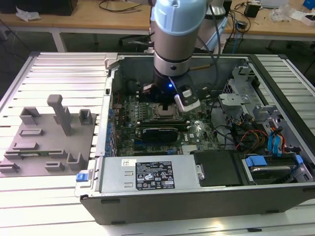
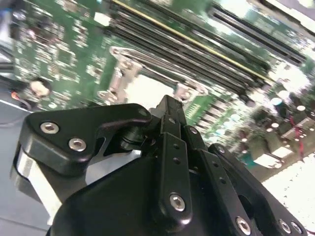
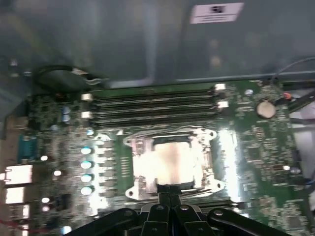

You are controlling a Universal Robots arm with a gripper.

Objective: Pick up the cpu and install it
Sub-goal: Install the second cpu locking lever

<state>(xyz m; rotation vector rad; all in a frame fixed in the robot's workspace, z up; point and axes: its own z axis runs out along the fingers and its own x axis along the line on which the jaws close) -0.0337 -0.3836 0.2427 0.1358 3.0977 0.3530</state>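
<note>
An open computer case (image 1: 206,196) is seen lying on the slatted table (image 1: 64,73), with a grey fixture tray (image 1: 44,147) beside it toward the table's edge at the exterior view's left. Inside, the green motherboard (image 3: 256,162) carries the metal-framed socket (image 3: 170,164), below the memory slots (image 3: 152,105). The cpu (image 3: 172,160) is seated within that frame, silvery top up. The gripper (image 3: 170,189) is positioned at the socket's edge, jaws drawn narrow together, nothing held.

The surface (image 1: 59,73) is ribbed pale metal. Beyond its far edge stands a wooden bench (image 1: 98,22) with white legs, carrying black cables (image 1: 120,6) and paper (image 1: 27,14).
</note>
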